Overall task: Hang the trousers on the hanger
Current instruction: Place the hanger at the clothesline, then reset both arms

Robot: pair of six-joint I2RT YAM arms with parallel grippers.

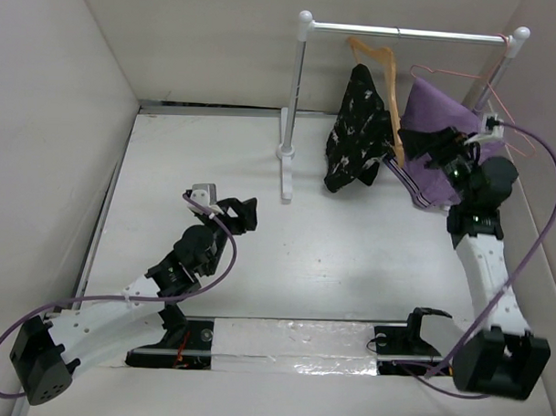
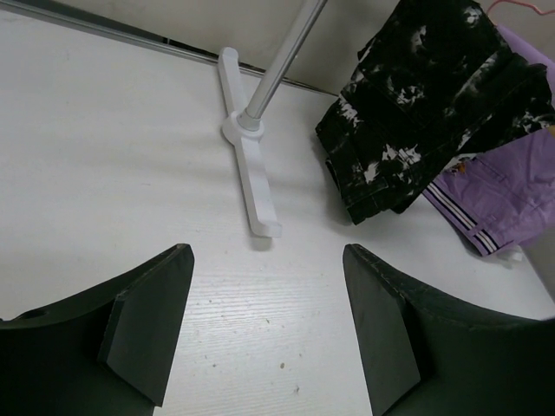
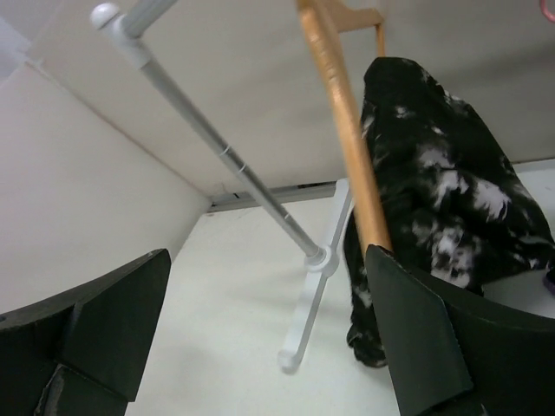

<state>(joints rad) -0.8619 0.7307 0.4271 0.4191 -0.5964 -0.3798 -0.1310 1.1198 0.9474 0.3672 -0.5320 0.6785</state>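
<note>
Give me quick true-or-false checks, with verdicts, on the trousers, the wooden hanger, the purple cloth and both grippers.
1. The trousers are draped on the wooden hanger, which hangs from the rail. True.
2. The left gripper grips the trousers. False: it is open and empty above the table.
3. The right gripper is open beside the wooden hanger. True.
4. The purple cloth lies flat mid-table. False: it hangs at the rail's right end.

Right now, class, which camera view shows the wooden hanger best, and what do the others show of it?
The top view: the hanger hangs from the rail, trousers draped over it. The right wrist view shows one arm close up and part of the other behind it. The left wrist view shows the trousers but only a bit of the hanger's tip.
</note>
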